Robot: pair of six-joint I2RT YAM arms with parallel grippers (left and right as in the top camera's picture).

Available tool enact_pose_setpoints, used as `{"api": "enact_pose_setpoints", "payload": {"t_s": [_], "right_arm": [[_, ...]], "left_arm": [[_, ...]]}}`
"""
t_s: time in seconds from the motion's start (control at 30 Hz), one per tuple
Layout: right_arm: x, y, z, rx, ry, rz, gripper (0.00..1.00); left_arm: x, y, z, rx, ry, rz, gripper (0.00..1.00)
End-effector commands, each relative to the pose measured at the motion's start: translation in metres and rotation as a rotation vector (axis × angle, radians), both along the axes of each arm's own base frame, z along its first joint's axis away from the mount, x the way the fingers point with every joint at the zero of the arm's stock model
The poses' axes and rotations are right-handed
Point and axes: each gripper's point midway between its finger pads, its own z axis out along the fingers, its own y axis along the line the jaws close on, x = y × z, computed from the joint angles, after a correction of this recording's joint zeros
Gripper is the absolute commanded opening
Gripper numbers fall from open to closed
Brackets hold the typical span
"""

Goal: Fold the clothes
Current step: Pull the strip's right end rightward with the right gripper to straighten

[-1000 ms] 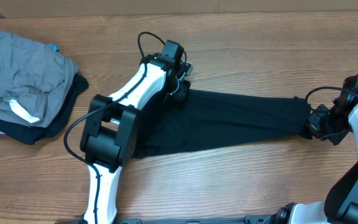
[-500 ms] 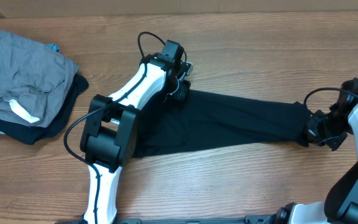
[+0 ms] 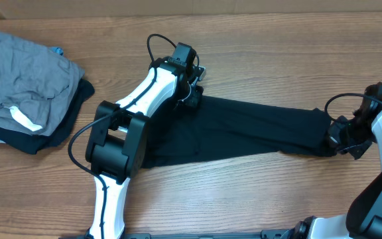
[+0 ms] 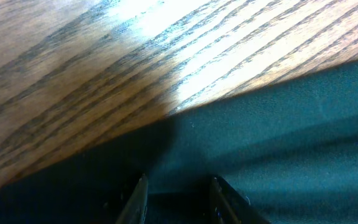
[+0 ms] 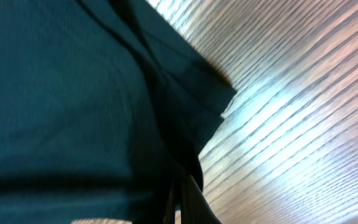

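Arms apart, T-shirt (image 3: pixel 244 129) stretched between grippers.

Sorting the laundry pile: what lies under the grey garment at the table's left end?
Under the grey garment a dark garment shows along its lower right edge, plus a light blue sliver at the top. How far these extend beneath is covered.

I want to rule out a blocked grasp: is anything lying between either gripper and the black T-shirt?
Nothing visible. The left gripper sits right at one end of the black T-shirt, and the right gripper is shut on the other end. The pile of grey and dark garments lies apart at the table's far left.
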Motion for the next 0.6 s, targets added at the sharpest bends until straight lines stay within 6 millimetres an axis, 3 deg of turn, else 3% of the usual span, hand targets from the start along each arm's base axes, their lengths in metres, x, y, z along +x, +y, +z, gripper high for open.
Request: {"api": "enact_pose_setpoints", "payload": {"t_s": [0.0, 0.23, 0.27, 0.3, 0.37, 0.4, 0.47, 0.57], "right_arm": [[-0.003, -0.019, 0.003, -0.109, 0.01, -0.004, 0.04], [0.004, -0.036, 0.002, -0.199, -0.008, -0.009, 0.07], [0.004, -0.036, 0.002, -0.2, -0.009, -0.009, 0.14], [0.004, -0.036, 0.002, -0.199, -0.009, -0.009, 0.38], [0.003, -0.034, 0.002, -0.189, -0.008, -0.009, 0.5], [0.003, -0.031, 0.002, -0.172, -0.01, -0.008, 0.64], [0.003, -0.027, 0.001, -0.149, -0.01, -0.007, 0.73], [0.013, -0.022, 0.002, -0.114, -0.06, -0.007, 0.75]], "left_arm": [[-0.011, 0.012, -0.016, 0.055, 0.039, 0.01, 0.37], [-0.011, 0.012, -0.016, 0.055, 0.04, 0.01, 0.36], [-0.011, 0.012, -0.016, 0.055, 0.04, 0.01, 0.36], [-0.011, 0.012, -0.016, 0.055, 0.04, 0.01, 0.32], [-0.01, 0.011, -0.013, 0.056, 0.041, 0.01, 0.25], [-0.009, 0.011, -0.009, 0.056, 0.043, 0.01, 0.23], [-0.004, 0.009, 0.009, 0.052, 0.032, 0.01, 0.2], [0.019, -0.002, 0.073, -0.01, -0.083, 0.012, 0.2]]}}
